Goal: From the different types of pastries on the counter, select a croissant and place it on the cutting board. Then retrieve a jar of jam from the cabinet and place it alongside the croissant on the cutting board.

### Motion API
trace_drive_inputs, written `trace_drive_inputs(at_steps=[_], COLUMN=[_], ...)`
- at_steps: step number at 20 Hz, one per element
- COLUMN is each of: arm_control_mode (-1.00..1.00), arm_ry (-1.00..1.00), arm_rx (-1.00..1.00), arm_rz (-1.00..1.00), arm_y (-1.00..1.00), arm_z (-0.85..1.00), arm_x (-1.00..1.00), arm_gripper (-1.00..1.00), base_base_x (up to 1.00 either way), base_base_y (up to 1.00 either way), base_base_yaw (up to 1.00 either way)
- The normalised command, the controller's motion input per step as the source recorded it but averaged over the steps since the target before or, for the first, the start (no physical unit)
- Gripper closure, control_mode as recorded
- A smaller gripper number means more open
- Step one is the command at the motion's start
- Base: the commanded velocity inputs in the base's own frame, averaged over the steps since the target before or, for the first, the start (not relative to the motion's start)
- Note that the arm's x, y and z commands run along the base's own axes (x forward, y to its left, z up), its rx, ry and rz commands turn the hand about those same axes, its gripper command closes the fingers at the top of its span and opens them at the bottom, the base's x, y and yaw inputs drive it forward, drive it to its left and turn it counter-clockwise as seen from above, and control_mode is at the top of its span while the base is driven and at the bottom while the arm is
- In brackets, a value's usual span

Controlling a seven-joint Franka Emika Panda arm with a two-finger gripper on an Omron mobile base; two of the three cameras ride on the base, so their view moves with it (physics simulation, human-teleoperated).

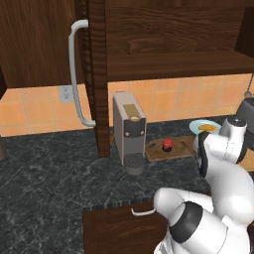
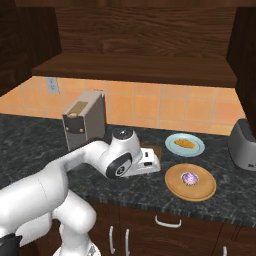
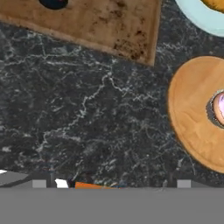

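Black marble counter [image 3: 87, 127] is filling the foreground of the hand view, with a corner of the cutting board [image 3: 100, 26] above it and the round tan plate [image 3: 192, 109] at the right. On that plate the purplish-white pastry [image 2: 189, 178] is sitting. Behind it, the croissant [image 2: 184, 143] is lying on a pale blue plate [image 2: 197, 148]. On the board, beside the coffee machine [image 1: 129, 131], 1 red jar of jam [image 1: 167, 144] is standing. Whether the claw is clenched or released, I cannot tell.
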Motion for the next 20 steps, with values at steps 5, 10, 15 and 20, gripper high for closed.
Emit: trace_drive_inputs(at_steps=[5, 10, 15, 20], arm_control_mode=[-1.00, -1.00, -1.00, -1.00], arm_ry=[0.11, 0.22, 0.30, 0.05], arm_rx=[0.00, 0.01, 0.00, 0.02], arm_rz=[0.09, 0.47, 0.42, 0.21], arm_y=[-0.02, 0.00, -0.13, -0.28], arm_z=[-0.11, 0.02, 0.10, -0.03], arm_x=[0.20, 0.69, 0.49, 0.21], arm_gripper=[-1.00, -1.00, -1.00, -1.00], base_base_x=[0.00, 0.00, 0.00, 0.00], base_base_y=[0.00, 0.00, 0.00, 0.00], base_base_yaw=[0.00, 0.00, 0.00, 0.00])
